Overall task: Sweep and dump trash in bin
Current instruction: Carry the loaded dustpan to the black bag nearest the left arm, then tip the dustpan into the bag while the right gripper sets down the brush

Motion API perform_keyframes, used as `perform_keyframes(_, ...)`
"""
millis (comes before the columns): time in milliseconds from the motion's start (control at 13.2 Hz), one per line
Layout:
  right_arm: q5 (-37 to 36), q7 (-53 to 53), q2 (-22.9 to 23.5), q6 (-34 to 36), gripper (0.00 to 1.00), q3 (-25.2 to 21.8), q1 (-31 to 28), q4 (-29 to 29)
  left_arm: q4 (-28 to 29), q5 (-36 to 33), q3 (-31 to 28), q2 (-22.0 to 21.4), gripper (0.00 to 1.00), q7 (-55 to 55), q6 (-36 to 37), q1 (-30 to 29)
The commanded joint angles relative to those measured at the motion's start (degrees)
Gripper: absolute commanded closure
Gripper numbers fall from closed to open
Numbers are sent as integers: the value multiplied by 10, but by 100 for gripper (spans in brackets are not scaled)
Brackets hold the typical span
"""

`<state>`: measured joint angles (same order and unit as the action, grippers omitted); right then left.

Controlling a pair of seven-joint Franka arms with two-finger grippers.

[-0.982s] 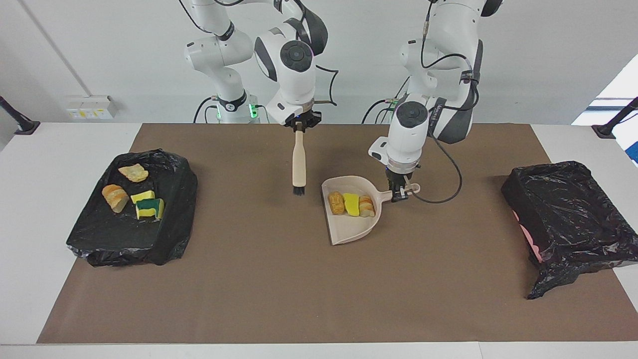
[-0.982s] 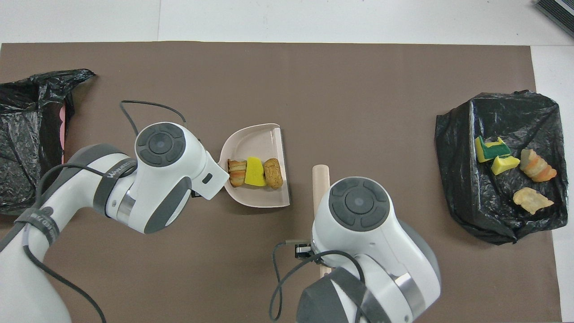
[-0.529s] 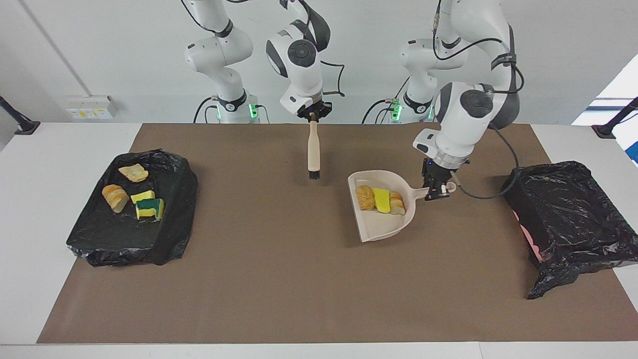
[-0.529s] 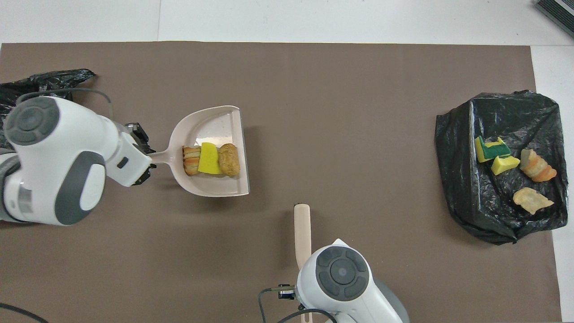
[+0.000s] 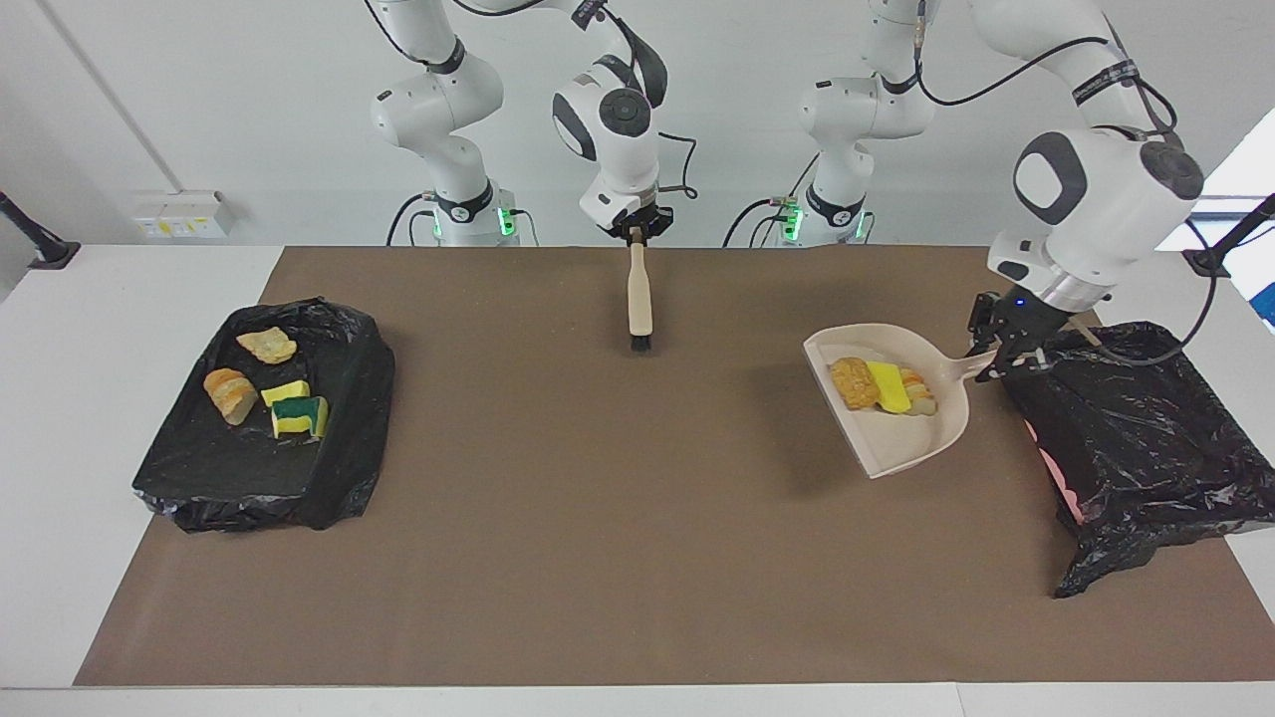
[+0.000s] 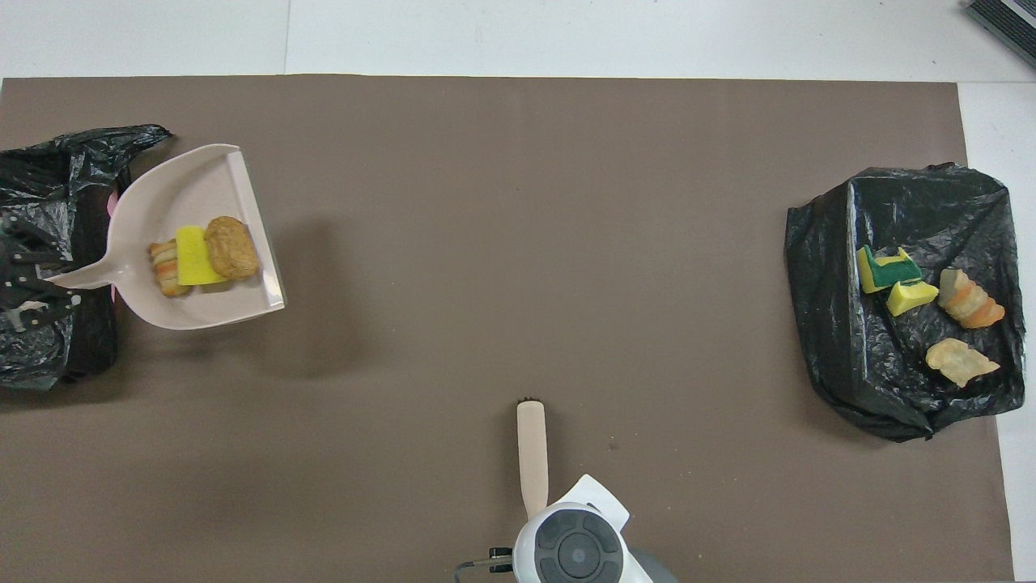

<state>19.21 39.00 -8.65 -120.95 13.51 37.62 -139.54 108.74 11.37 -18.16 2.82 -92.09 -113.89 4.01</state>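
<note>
My left end effector (image 5: 1006, 356) grips the stiff, light dustpan (image 5: 901, 438) by its handle at three o'clock; loose trash (image 5: 882, 386) may roll. My right end effector (image 5: 635, 231) grips the brush (image 5: 638, 299).

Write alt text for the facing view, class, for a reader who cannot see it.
The left claw holds a beige dustpan by its handle in the air, three trash pieces in it, beside a bin lined with a black bag. The right claw holds a hand brush hanging bristles down. Four more pieces lie on another black bag toward the right arm's end.
</note>
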Motion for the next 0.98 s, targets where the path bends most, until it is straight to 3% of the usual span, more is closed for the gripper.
perform_keyframes(0,13,7,8,-36,100,-1,6,-18,-88,9,-59,56,100,-13,21,1)
perform_keyframes(151,13,13,24,-59,95,-1,5,-17,-141,1,-75,90,100,-47,17,-40)
perform_keyframes(227,13,14,26,-59,72,-2,4,-14,-171,-2,-78,109,100,-72,14,-59)
perform_keyframes(378,12,14,34,-54,15,-3,4,1,-243,-11,-77,148,100,-111,14,-108)
perform_keyframes(453,12,13,35,-54,0,-5,3,8,-264,-19,-77,163,100,-141,6,-118)
perform_keyframes(755,-5,3,35,-47,0,-7,-75,61,-296,-150,-74,185,100,-203,-49,-133)
perform_keyframes(906,-56,-3,35,-42,0,-6,-118,89,-294,-234,-72,185,100,-205,-63,-127)
